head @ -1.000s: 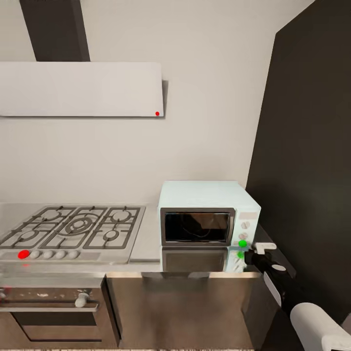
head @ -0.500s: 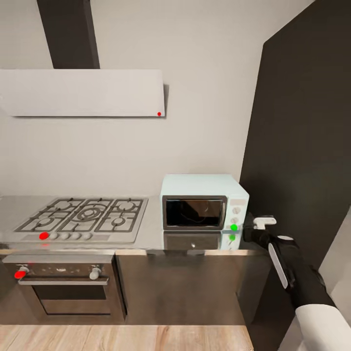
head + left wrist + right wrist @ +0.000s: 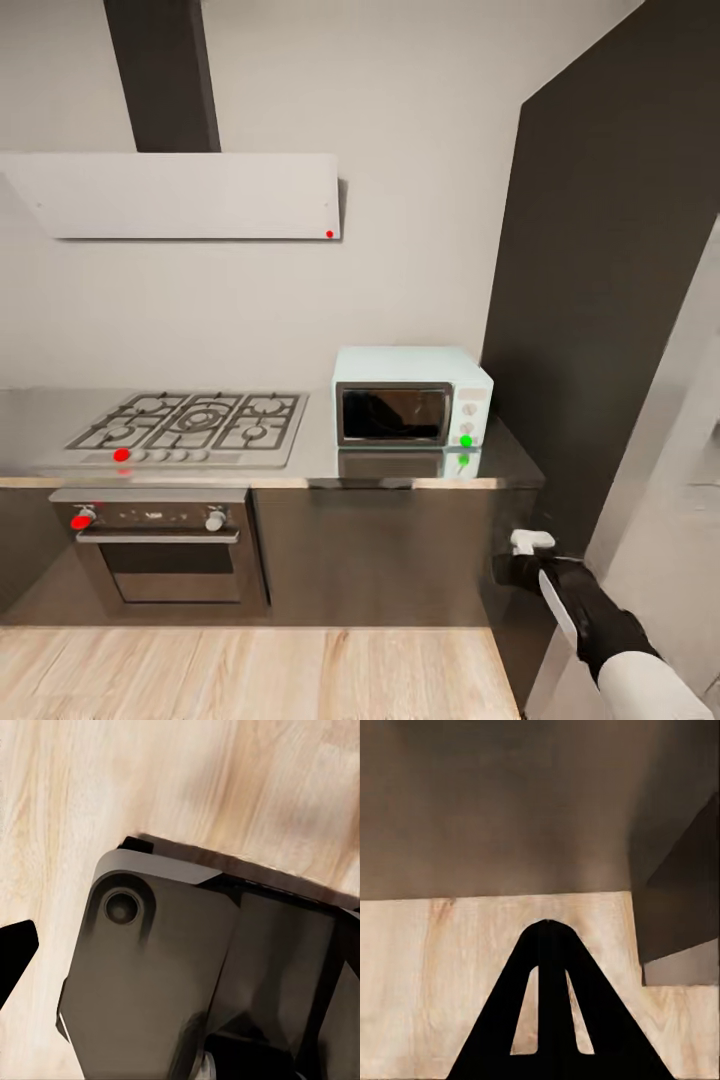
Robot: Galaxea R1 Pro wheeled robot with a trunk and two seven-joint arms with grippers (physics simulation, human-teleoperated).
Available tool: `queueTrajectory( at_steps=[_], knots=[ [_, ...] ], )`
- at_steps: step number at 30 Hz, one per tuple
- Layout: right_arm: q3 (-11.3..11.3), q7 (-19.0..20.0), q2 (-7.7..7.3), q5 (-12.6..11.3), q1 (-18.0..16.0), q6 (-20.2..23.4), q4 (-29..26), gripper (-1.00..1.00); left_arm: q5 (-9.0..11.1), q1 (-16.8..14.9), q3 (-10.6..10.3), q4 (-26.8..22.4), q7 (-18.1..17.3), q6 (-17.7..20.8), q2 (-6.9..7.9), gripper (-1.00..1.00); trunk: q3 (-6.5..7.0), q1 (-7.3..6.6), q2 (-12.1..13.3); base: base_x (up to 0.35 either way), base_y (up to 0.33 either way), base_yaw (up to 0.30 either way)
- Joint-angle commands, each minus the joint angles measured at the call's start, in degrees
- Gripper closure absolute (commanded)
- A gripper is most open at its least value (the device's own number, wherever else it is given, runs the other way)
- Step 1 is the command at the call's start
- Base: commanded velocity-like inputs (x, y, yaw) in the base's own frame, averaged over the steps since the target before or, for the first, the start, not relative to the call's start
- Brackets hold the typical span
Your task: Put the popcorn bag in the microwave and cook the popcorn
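The microwave (image 3: 412,396), door closed, sits at the table's (image 3: 300,465) right end beside the hob (image 3: 190,425), while the right gripper (image 3: 551,945), jaws together and empty, hangs low before the cabinets.

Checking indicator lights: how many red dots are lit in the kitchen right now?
3: one on the range hood, one on the gas hob's front strip, one on the oven panel. None looks hidden.
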Motion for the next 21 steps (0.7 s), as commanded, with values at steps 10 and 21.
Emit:
queueTrajectory(
  at_steps=[10, 21],
  knots=[
    [0.1, -1.0, -0.34, 0.2, 5.4, -30.7, 40.5, 1.00, 0.2, 0.0, 0.1, 0.0, 0.1, -0.2, -0.02, -1.00, -0.11, -0.01, -0.1, -0.250, 0.000, 0.000],
    [0.2, -1.4, -0.42, 2.0, 21.4, -34.1, 41.0, 1.00, 0.2, 0.0, 0.0, 0.0, 0.1, -0.1, 1.49, -1.00, -0.11, -0.01, -0.1, -0.005, 0.000, 0.000]
  ],
)
